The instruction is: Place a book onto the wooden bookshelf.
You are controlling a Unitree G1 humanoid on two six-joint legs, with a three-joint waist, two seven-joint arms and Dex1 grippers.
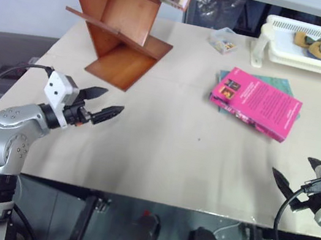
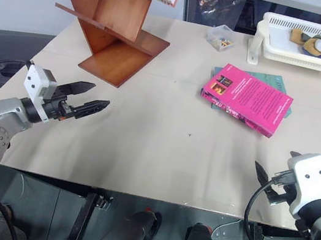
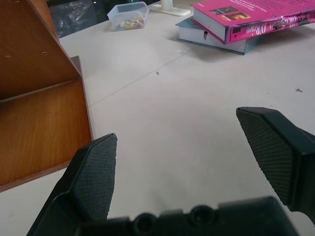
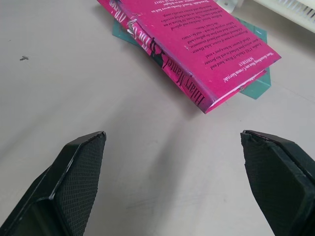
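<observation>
Both my claws are spread wide and empty: right gripper (image 1: 296,181) nearest, left gripper (image 1: 100,104) mid-table. The book (image 1: 257,102) lies on a thick teal book (image 3: 206,37); I risk dragging both. Farther off, the wooden bookshelf (image 1: 124,23) has tilted boards, so the book could slide.

White basket (image 1: 320,58) at table (image 1: 167,152) far edge; clear box (image 1: 223,41) beside.

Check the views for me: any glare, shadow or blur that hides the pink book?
Left eye view: even light, the book is sharp, with only a soft shadow at its near edge. Right wrist view: cover text readable, open right hand slightly soft. Left wrist view: the book is sharp too; slight sheen on the bookshelf.
</observation>
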